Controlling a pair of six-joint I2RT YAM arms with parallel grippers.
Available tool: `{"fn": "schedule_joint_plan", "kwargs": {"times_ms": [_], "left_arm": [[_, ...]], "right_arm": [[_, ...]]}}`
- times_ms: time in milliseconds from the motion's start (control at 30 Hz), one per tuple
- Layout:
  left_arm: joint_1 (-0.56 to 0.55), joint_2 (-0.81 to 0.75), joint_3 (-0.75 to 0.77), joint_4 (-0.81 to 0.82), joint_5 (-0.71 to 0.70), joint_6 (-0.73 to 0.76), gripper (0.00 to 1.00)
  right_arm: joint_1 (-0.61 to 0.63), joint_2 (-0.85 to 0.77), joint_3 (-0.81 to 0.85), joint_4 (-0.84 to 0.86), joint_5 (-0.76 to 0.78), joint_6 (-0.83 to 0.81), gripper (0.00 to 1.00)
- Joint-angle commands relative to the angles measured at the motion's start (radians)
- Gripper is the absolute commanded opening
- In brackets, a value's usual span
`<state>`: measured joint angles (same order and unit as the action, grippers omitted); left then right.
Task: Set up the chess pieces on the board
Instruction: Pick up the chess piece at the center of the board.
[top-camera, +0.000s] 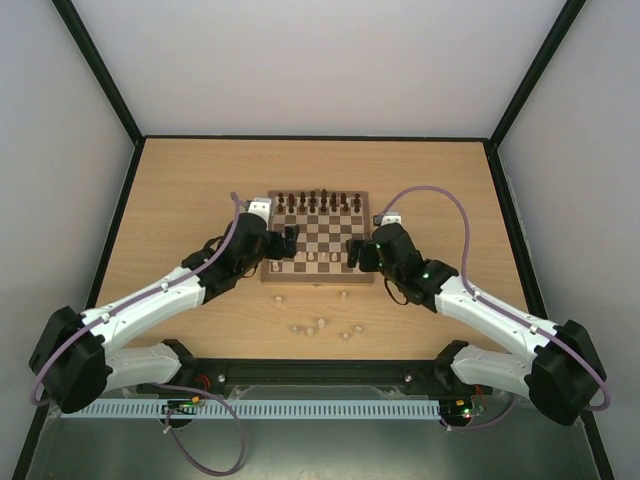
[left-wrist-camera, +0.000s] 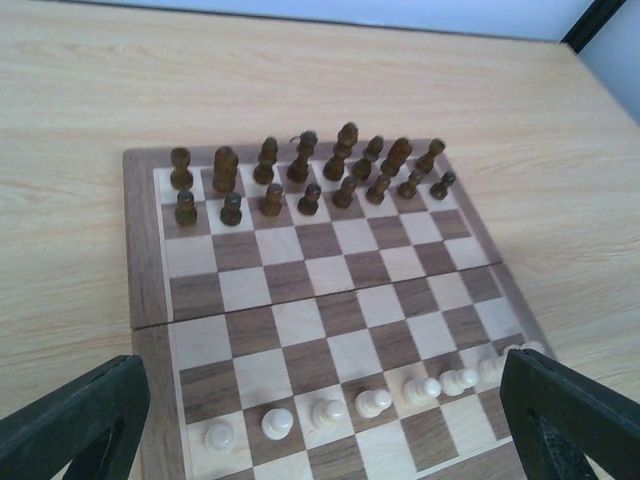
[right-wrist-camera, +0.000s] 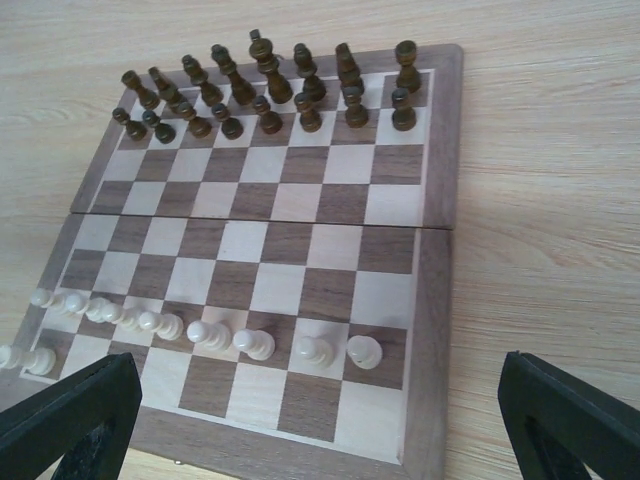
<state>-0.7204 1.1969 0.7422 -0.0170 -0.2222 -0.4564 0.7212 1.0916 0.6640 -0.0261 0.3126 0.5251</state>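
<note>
The board (top-camera: 322, 279) lies mid-table, with dark brown pieces (top-camera: 318, 203) filling its two far rows. A row of pale chess pieces (top-camera: 312, 257), all pawns, stands on the second near row; they show in the left wrist view (left-wrist-camera: 328, 411) and in the right wrist view (right-wrist-camera: 255, 343). One more pale piece (right-wrist-camera: 27, 357) stands at the near left corner. Several pale pieces (top-camera: 321, 324) lie loose on the table in front of the board. My left gripper (top-camera: 291, 243) is open and empty over the board's left near side. My right gripper (top-camera: 355, 253) is open and empty over its right near side.
The board's border shows in the left wrist view (left-wrist-camera: 145, 300) and in the right wrist view (right-wrist-camera: 435, 300). Two loose pale pieces lie closer to the board's front edge, one on the left (top-camera: 278, 298) and one on the right (top-camera: 343, 295). Black-framed walls enclose the wooden table.
</note>
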Motion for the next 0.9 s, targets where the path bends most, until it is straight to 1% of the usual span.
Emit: {"fn": "schedule_joint_plan", "kwargs": {"times_ms": [0, 300, 467, 867], "left_arm": [[-0.016, -0.053, -0.014, 0.026, -0.022, -0.006, 0.99], [-0.022, -0.118, -0.027, 0.022, -0.05, 0.0, 0.99], [-0.022, -0.133, -0.03, 0.023, -0.04, -0.004, 0.99], [-0.023, -0.115, -0.021, 0.02, -0.029, 0.003, 0.99]], "right_arm": [[0.0, 0.029, 0.037, -0.02, -0.059, -0.024, 0.99], [0.004, 0.07, 0.052, -0.013, -0.116, -0.052, 0.99], [0.009, 0.061, 0.052, -0.022, -0.094, -0.057, 0.99], [0.015, 0.11, 0.064, -0.033, -0.069, -0.063, 0.99]]}}
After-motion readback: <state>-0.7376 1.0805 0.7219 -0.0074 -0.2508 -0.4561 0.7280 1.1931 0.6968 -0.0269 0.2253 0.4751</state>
